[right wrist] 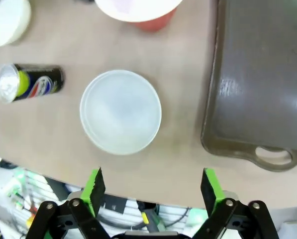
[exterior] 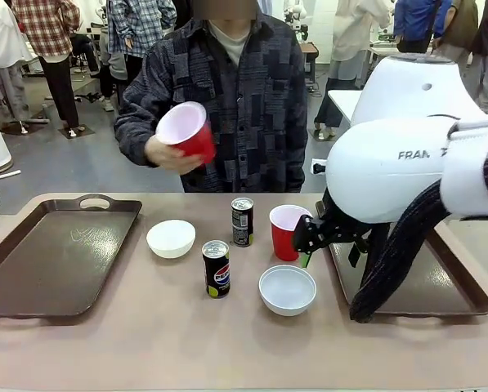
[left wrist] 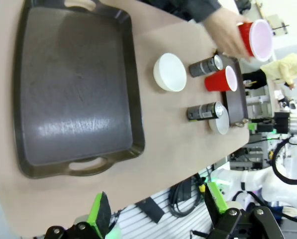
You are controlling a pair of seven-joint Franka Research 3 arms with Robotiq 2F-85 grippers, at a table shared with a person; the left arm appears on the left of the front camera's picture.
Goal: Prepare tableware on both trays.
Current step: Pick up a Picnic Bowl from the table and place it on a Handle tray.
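A person's hand holds one red cup tilted in the air above the far edge of the table. The other red cup stands on the table, with my open right gripper just to its right, empty. In the right wrist view the open gripper hovers above a white bowl, with the Pepsi can beside it. A second bowl and the second can stand mid-table. The left tray and right tray are bare. My left gripper is open high up, short of the left tray.
My right arm's white bulk and black cable sleeve hang over the right tray's near left part. The person stands at the far side of the table. Bare table stretches along the front edge.
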